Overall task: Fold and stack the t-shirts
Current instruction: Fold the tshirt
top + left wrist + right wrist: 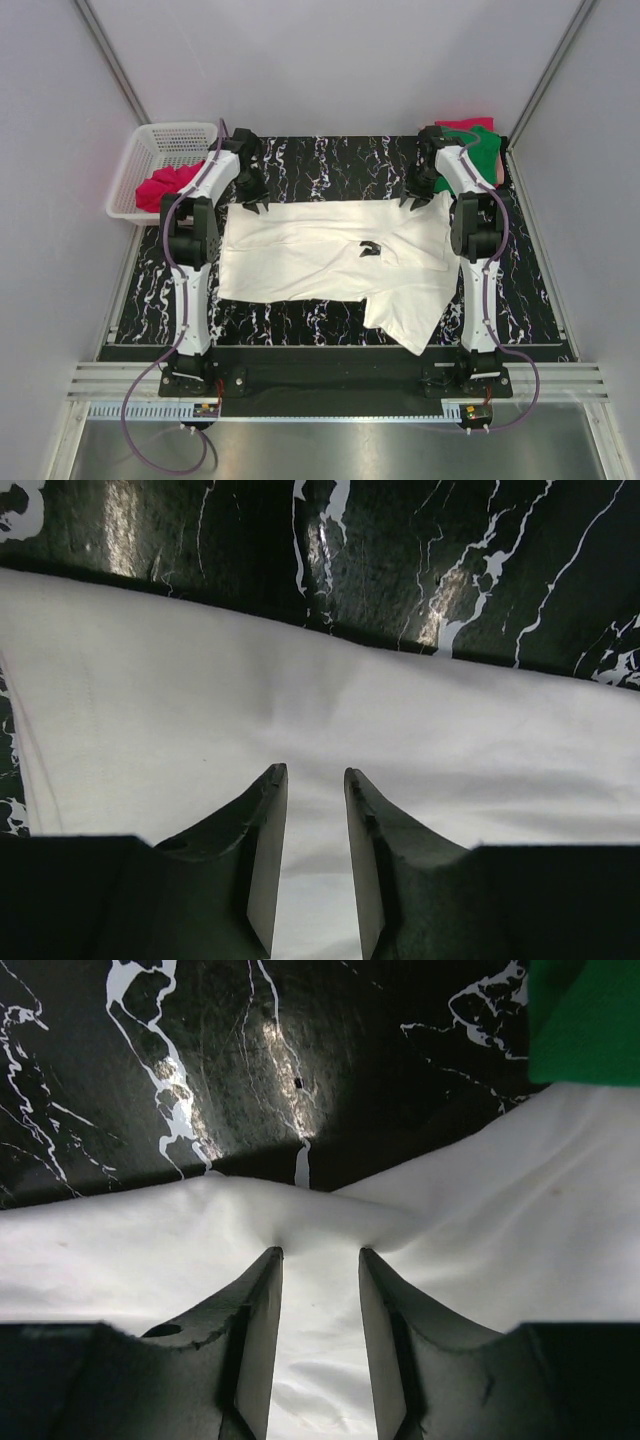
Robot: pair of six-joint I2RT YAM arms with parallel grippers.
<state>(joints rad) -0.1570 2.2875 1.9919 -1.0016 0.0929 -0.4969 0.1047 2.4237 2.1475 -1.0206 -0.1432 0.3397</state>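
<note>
While left gripper [315, 772] and right gripper [320, 1252] sit narrowly parted on white t-shirt [310, 265] at 12 o'clock, you risk snagging it.

**Soft Cloth on a Gleaming Tabletop**

The white t-shirt [330, 250] lies matt and softly creased on the table [330, 165], whose black, white-veined top is smooth and glossy, throwing back glare. The basket [180, 138] is white plastic lattice, and the front sill [330, 450] is brushed metal.

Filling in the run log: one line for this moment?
white cotton t-shirt: spread on black marbled table | left tool: open over its far edge | right tool: open over its far edge
</note>
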